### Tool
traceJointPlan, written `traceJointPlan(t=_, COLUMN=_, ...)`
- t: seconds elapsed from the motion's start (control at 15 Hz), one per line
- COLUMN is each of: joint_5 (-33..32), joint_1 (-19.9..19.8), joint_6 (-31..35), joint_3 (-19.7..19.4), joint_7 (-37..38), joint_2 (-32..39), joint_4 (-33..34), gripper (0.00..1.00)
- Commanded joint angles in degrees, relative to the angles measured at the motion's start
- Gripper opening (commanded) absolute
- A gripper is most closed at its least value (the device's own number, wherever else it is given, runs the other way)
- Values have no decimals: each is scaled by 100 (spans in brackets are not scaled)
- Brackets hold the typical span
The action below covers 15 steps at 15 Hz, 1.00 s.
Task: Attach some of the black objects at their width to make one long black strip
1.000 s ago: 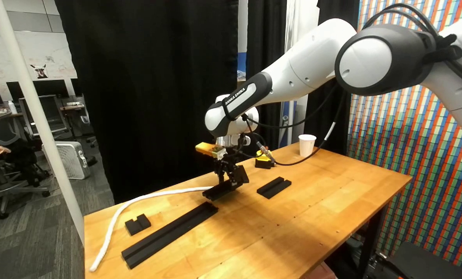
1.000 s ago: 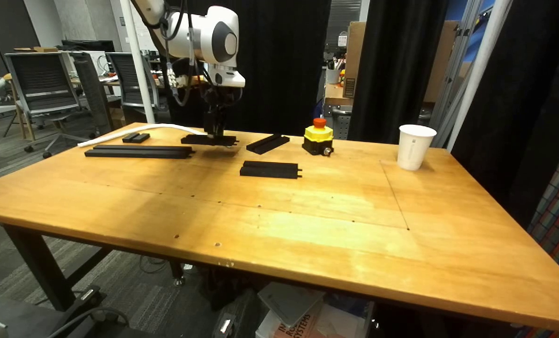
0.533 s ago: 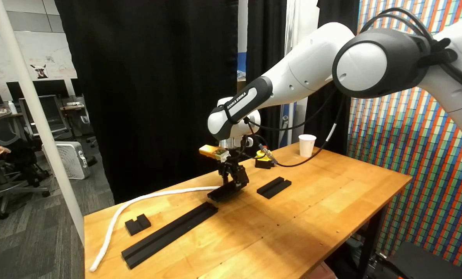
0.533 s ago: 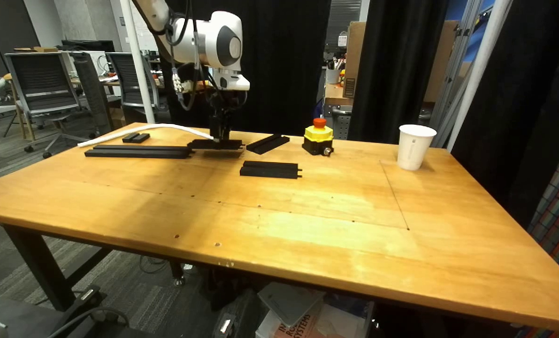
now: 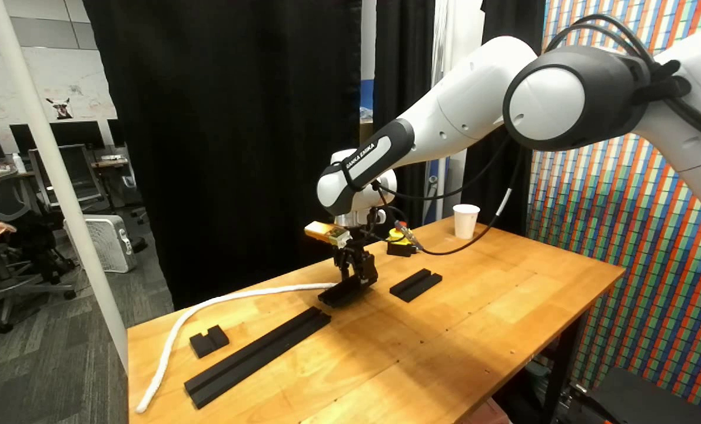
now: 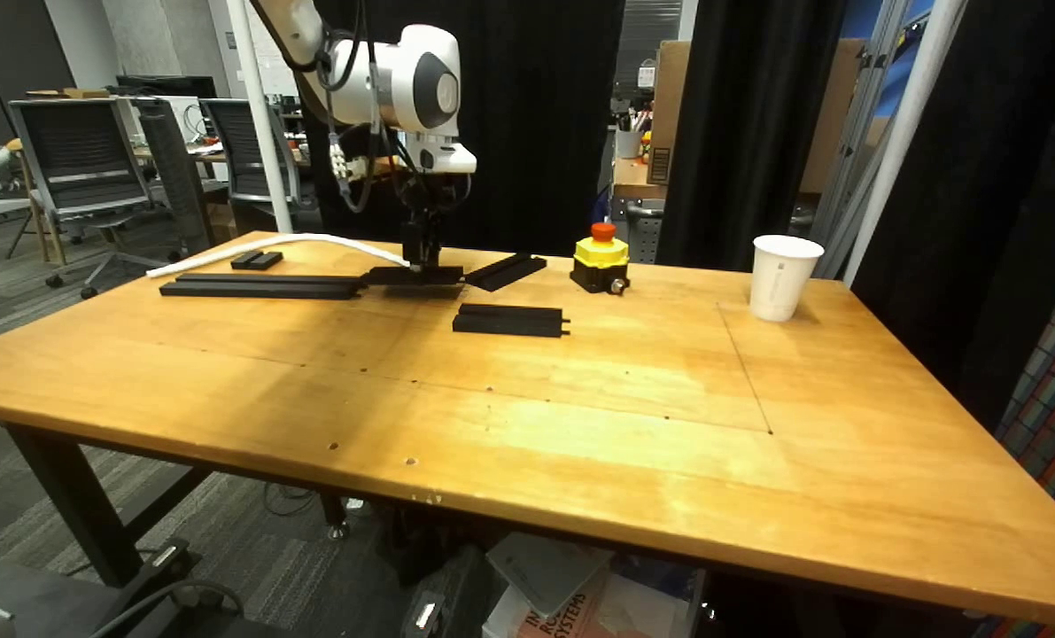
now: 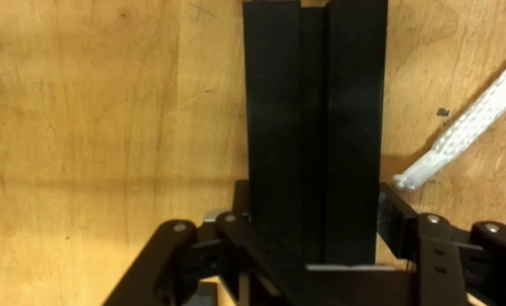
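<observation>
My gripper (image 7: 314,208) is shut across the width of a grooved black bar (image 7: 274,127), one finger against each long side in the wrist view. In both exterior views this held bar (image 5: 343,292) hangs level, low over the table or touching it; I cannot tell which. Its near end lies close to the end of the long black strip (image 5: 256,359), with a small gap in an exterior view. Two more black bars lie loose in an exterior view: a slanted black bar (image 6: 505,271) near the back edge and a nearer black bar (image 6: 509,320) with pegs at its end.
A white rope (image 5: 232,301) curves along the back edge, its tip beside my right finger in the wrist view. A short black block (image 5: 209,340) sits near the strip. A yellow emergency button (image 6: 601,257) and a paper cup (image 6: 784,279) stand farther along.
My gripper, carrying the black bar, has moved down and away from the strip's end, rightward in both exterior views. Most of this happened in the earlier half second. The strip and loose bars stayed put.
</observation>
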Motion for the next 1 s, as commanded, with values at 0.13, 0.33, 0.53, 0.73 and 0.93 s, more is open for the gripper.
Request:
traceJointPlan(t=0.13, joint_5=-68, joint_1=64, joint_6=434, joint_3=-25, joint_7=13, joint_2=104, joint_4=-5, gripper=46)
traceJointPlan(t=0.33, joint_5=-62, joint_1=92, joint_6=661, joint_3=-32, joint_7=25, joint_2=113, joint_4=-108, gripper=46)
traceJointPlan(t=0.53, joint_5=-35, joint_1=90, joint_6=833, joint_3=-4, joint_7=-41, joint_2=52, joint_4=-257, gripper=46)
traceJointPlan(t=0.73, joint_5=65, joint_1=34, joint_6=1147, joint_3=110, joint_7=-302, joint_2=-87, joint_4=-475, gripper=46)
traceJointPlan(t=0.93, joint_5=111, joint_1=18, joint_6=1319, joint_3=163, joint_7=-427, joint_2=-177, joint_4=-664, gripper=46)
